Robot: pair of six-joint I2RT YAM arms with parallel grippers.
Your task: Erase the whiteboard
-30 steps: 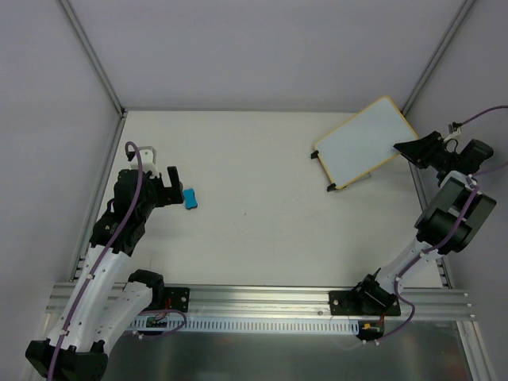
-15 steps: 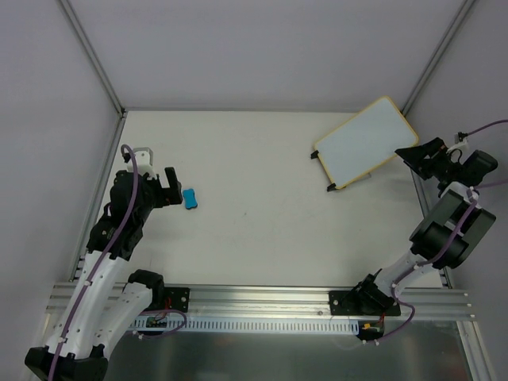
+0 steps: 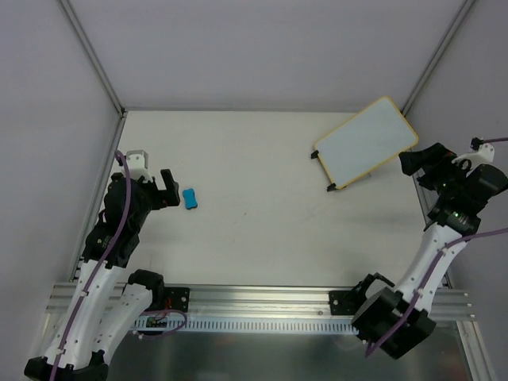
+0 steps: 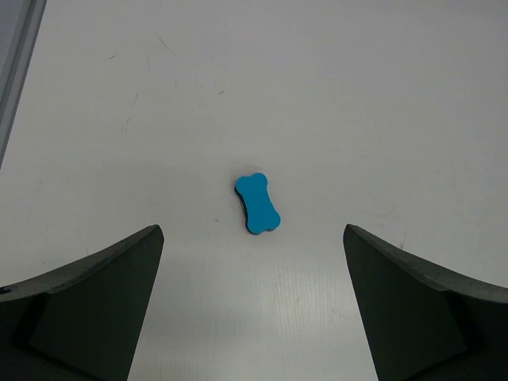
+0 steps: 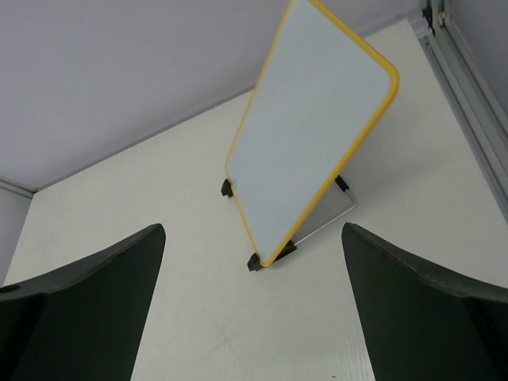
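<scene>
Whiteboard [image 3: 363, 143] on end, long axis aslant

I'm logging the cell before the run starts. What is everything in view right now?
whiteboard: one, white with a yellow rim, propped on black feet at the table's far right corner
eraser: one, blue, flat on the table at the left
table: one, white, fills the middle of the top view
rail: one, silver, along the near edge
left gripper: one, black, open, beside the eraser, not touching it
right gripper: one, black, open, near the whiteboard's right end, holding nothing
</scene>
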